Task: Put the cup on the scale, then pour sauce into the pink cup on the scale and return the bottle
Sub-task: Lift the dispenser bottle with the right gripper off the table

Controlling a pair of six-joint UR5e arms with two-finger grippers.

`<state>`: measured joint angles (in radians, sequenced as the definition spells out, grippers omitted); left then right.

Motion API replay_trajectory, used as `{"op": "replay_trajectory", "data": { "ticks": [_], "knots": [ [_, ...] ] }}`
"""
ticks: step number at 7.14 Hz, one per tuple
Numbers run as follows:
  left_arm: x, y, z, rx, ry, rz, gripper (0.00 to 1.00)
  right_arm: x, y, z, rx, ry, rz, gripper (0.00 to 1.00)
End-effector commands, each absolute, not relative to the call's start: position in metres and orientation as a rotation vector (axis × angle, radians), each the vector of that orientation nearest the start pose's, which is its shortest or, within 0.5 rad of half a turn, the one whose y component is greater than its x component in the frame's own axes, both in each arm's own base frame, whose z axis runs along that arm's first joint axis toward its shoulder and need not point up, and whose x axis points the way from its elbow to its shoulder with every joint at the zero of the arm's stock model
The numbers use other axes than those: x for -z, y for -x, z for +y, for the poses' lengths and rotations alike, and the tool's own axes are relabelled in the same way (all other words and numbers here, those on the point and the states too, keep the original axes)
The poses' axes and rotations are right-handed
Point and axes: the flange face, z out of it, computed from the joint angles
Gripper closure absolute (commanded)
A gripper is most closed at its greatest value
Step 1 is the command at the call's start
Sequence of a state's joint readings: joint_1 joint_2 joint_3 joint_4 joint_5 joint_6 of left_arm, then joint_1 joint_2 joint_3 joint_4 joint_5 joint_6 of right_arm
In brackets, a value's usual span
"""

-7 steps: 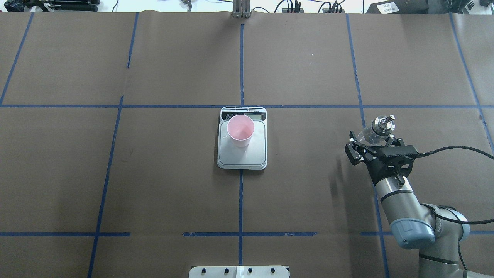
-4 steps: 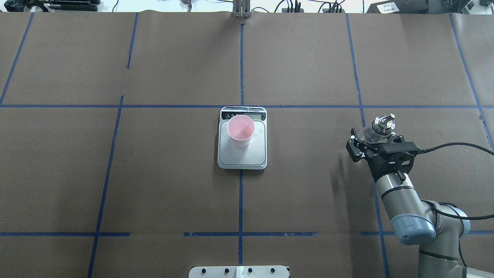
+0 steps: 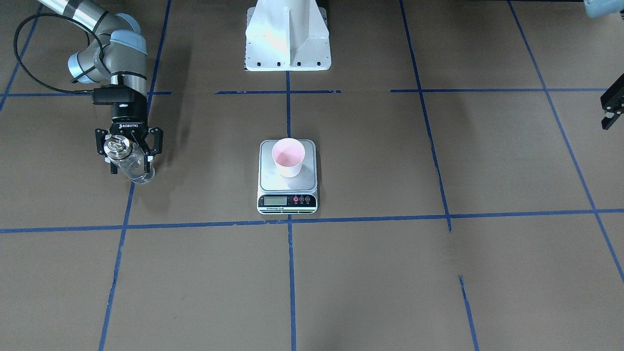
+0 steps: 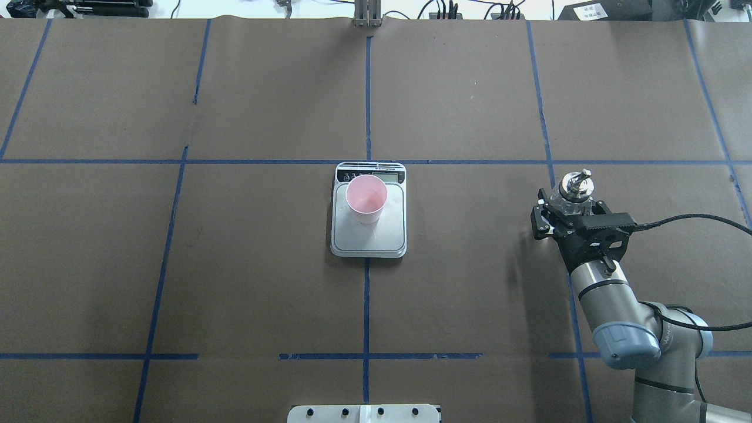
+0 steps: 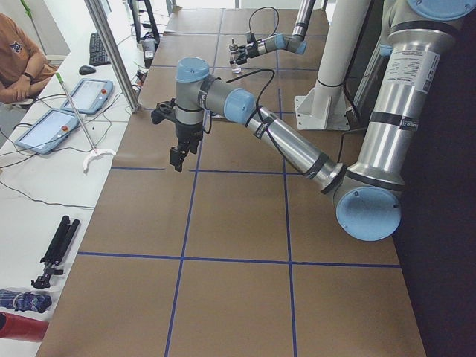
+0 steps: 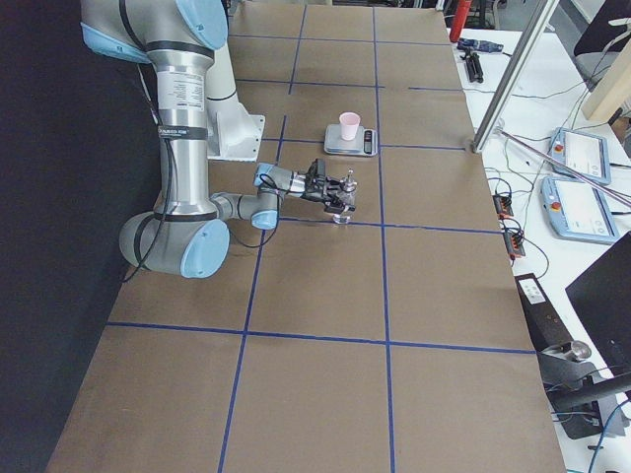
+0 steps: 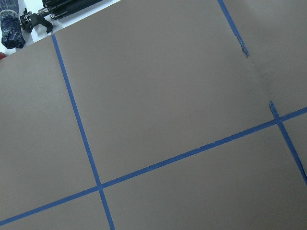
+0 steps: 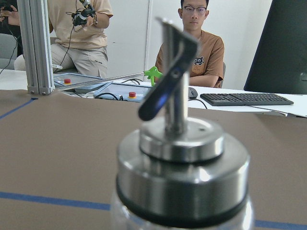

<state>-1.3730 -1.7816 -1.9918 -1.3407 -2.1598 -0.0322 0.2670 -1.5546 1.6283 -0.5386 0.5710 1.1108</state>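
The pink cup (image 4: 366, 197) stands upright on the steel scale (image 4: 368, 238) at the table's middle; both also show in the front view, cup (image 3: 288, 156) and scale (image 3: 287, 201). I cannot tell whether clear sauce is in it. My right gripper (image 4: 568, 212) is closing on the clear glass bottle (image 4: 573, 189), upright at the right, its base close to the table (image 3: 139, 174). Its metal collar and spout fill the right wrist view (image 8: 180, 177). My left gripper (image 5: 177, 158) hangs high off to the left, only its edge in the front view (image 3: 610, 111); it is open.
The white robot base (image 3: 287, 39) stands behind the scale. Blue tape lines (image 4: 367, 305) grid the brown paper table cover. Operators sit beyond the table's far edge (image 8: 194, 28), with tablets (image 5: 89, 95) and a keyboard on the side bench.
The right gripper has shifted slightly and begun to close on the bottle. Cup and scale have not moved.
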Motion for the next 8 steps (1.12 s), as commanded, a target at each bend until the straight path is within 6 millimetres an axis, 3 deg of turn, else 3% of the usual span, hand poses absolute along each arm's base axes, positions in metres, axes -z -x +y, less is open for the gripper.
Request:
{"op": "replay_trajectory", "data": {
  "ticks": [1, 3, 6, 8],
  "knots": [
    [-0.383, -0.028, -0.535, -0.278, -0.323, 0.624, 0.0, -0.486, 0.414, -0.34, -0.391, -1.18, -0.658, 1.0],
    [-0.383, -0.028, -0.535, -0.278, -0.323, 0.624, 0.0, -0.44, 0.387, -0.347, -0.33, -1.233, -0.672, 1.0],
    [-0.384, -0.028, -0.535, -0.277, -0.32, 0.624, 0.0, -0.413, 0.369, -0.349, -0.22, -1.29, -0.608, 1.0],
    [-0.382, -0.028, -0.535, -0.278, -0.321, 0.627, 0.0, -0.405, 0.356, -0.365, -0.007, -1.379, -0.384, 1.0]
  ]
}}
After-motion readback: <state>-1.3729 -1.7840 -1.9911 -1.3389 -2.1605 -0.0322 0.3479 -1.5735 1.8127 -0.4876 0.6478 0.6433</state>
